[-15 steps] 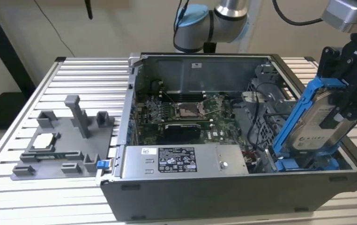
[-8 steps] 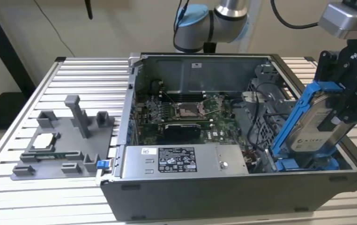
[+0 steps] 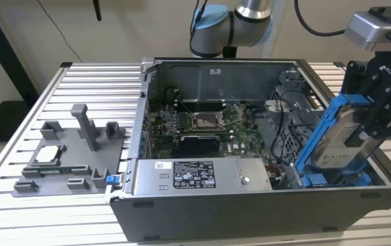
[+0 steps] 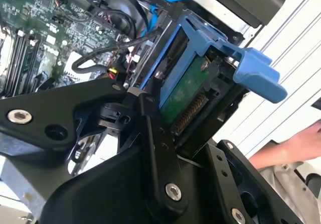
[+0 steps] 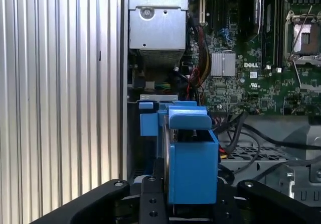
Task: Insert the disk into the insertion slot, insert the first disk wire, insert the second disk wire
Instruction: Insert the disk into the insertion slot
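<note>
So the gripper (image 3: 375,128) is clamped on the blue-framed disk (image 3: 338,141), holding it tilted with its lower end inside the open computer case (image 3: 250,218).

Arm (image 3: 242,19) high at back; pincer (image 3: 368,129) at exterior view's right, tilted downward, clamped on disk (image 3: 337,147).

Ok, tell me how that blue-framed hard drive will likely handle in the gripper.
The hard drive looks like a metal block, so probably stiff and heavy for its size. Its blue plastic frame may flex under a squeeze. Held tilted in the gripper, it could pivot or slip; its bare circuit board seems fragile.
</note>
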You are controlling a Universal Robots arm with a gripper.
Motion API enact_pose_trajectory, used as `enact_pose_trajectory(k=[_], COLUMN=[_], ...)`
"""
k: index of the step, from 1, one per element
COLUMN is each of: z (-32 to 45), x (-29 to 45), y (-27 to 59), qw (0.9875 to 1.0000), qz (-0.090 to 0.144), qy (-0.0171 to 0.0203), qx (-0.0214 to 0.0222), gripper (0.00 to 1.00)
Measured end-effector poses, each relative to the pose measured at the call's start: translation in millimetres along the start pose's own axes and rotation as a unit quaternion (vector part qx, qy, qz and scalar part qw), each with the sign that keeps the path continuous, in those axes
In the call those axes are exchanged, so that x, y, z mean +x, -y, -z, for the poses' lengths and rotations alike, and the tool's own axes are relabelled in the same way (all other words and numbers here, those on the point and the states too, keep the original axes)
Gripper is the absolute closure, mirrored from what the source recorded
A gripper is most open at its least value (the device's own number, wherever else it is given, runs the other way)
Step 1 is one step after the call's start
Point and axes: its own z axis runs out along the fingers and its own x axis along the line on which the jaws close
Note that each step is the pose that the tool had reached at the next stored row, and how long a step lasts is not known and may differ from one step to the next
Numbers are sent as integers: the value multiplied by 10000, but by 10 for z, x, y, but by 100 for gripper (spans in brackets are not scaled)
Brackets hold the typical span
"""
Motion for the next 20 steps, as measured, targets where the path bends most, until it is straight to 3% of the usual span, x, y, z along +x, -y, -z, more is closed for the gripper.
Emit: enact_pose_trajectory(k=[14,20], z=[-119,-168], x=[-52,-53], y=[8,29], qw=[10000,10000], qz=[3,2], qy=[71,69], qx=[-2,-1], gripper=[100,100])
